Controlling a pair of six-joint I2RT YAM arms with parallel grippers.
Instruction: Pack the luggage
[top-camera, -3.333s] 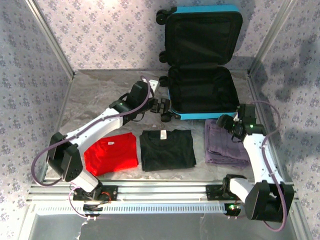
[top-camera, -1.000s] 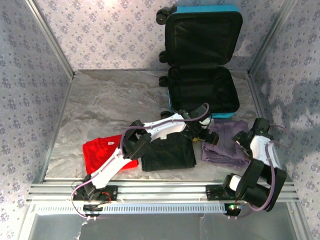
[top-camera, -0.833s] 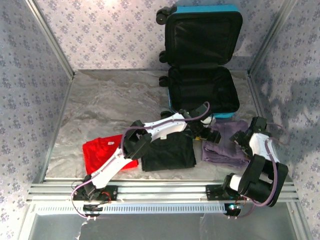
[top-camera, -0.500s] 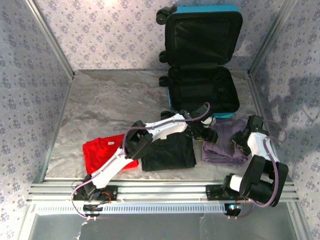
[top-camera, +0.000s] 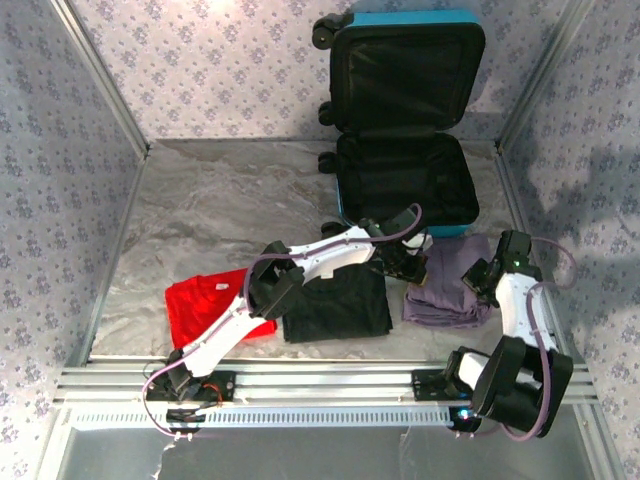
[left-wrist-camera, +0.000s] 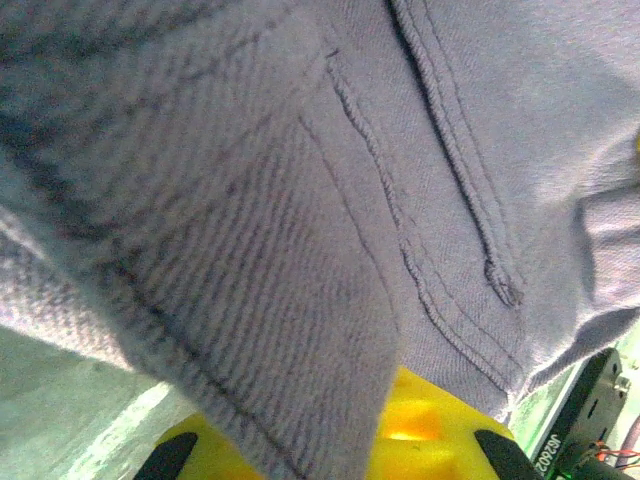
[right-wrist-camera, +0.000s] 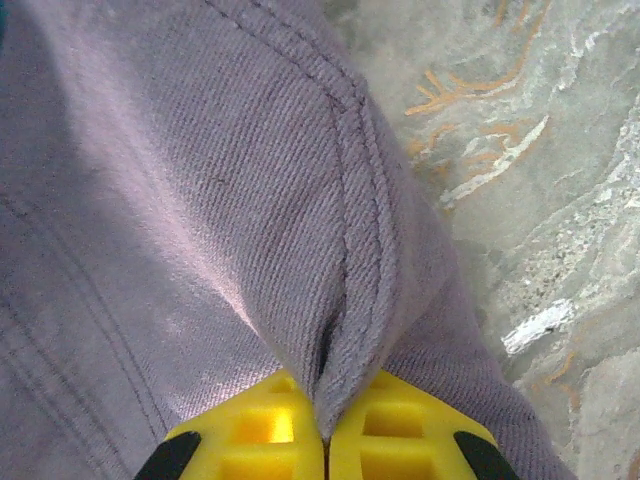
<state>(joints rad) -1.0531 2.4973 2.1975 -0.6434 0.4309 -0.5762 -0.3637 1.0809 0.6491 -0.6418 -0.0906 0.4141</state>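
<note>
From above, the luggage (top-camera: 405, 190) lay open at the far side of the bench (top-camera: 220, 210). The left gripper (top-camera: 408, 262) and right gripper (top-camera: 478, 278) flanked a purple garment (top-camera: 445, 290) just beside it. At the left wrist, the gripper pinched draped cloth. At the right wrist, the gripper pinched a garment fold.

Table (top-camera: 220, 200) layout: luggage at the back, three garments in front.
We're seeing the luggage (top-camera: 405, 190) lying open just right of centre, its lid standing up against the back wall. Three items are lying in a row near the front edge: left shirt (top-camera: 205, 305), middle shirt (top-camera: 335, 305) just right of it, then the folded trousers (top-camera: 445, 290), sitting just in front of the luggage. The left arm is crossing over the middle shirt, putting the left gripper (top-camera: 412, 262) at the trousers' left edge. The right gripper (top-camera: 478, 278) is sitting at their right edge, with cloth lying between its fingers (right-wrist-camera: 400, 440).
</note>
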